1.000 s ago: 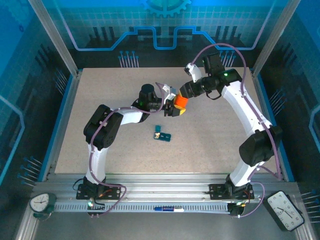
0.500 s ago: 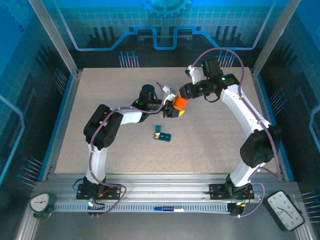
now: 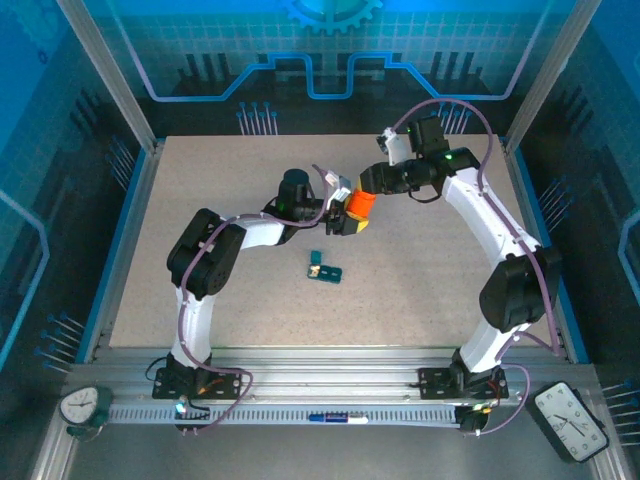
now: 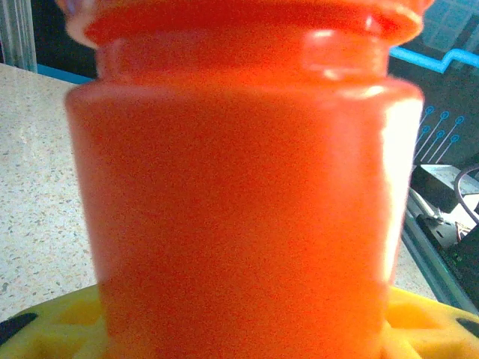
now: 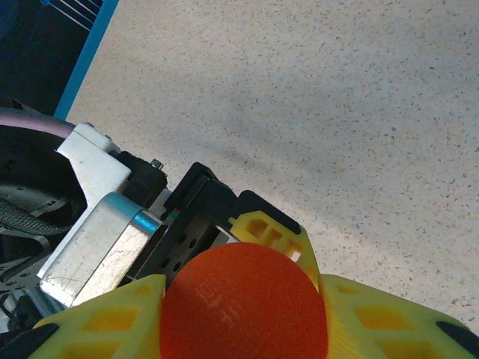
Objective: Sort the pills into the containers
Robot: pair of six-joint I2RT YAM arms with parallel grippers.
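On the left of the speckled table (image 3: 200, 190), the left arm (image 3: 205, 262) reaches from its base at the near edge toward the middle. The dark-teal pill box (image 3: 325, 268) lies flat on the table just on the near side of that arm's wrist, apart from both grippers. It has a pale patch at its left end, too small to make out. A little further right, the left gripper (image 3: 348, 222) is clamped on the orange bottle (image 3: 360, 205), which it holds above the table. In the left wrist view the bottle's body (image 4: 239, 187) stands close to the lens, with the yellow fingers (image 4: 45, 333) showing at either side of its lower part. The right gripper (image 3: 367, 189) meets the same bottle from the right and grips its round orange end (image 5: 243, 307). In the right wrist view its yellow fingers (image 5: 378, 321) press that end from both sides, and the left gripper's metal and black body (image 5: 112, 239) sits just behind. The right arm (image 3: 500, 240) arches from its base at the near right up and over to this meeting point.
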